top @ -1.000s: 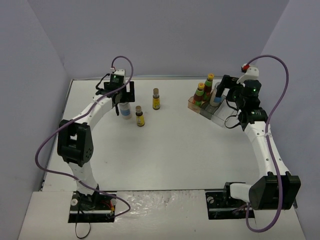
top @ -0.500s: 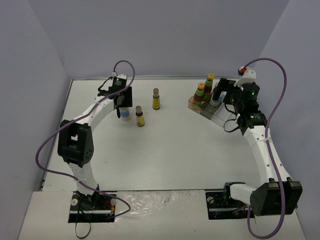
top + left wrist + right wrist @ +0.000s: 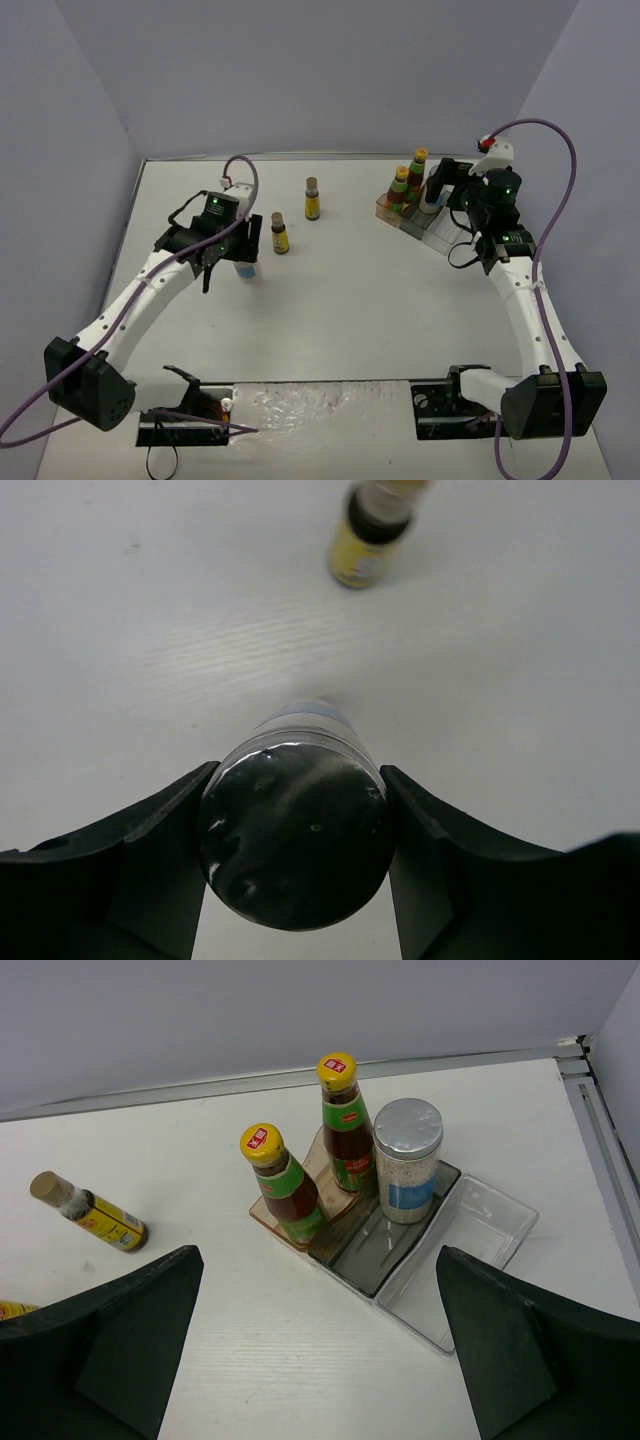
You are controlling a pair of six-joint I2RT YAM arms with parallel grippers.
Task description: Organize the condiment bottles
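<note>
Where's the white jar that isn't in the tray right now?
The white jar is on the left side of the top view, clamped in the left gripper, just left of the nearer brown bottle.

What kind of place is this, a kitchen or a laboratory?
Most likely a robotics lab test cell, not a kitchen. A left arm and a right arm are bolted to a white table, plain walls enclose it on three sides, and a few bottles are set out like props.

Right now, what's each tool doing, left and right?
Left tool: closed on a white jar.
Right tool: open, holding nothing.
</note>
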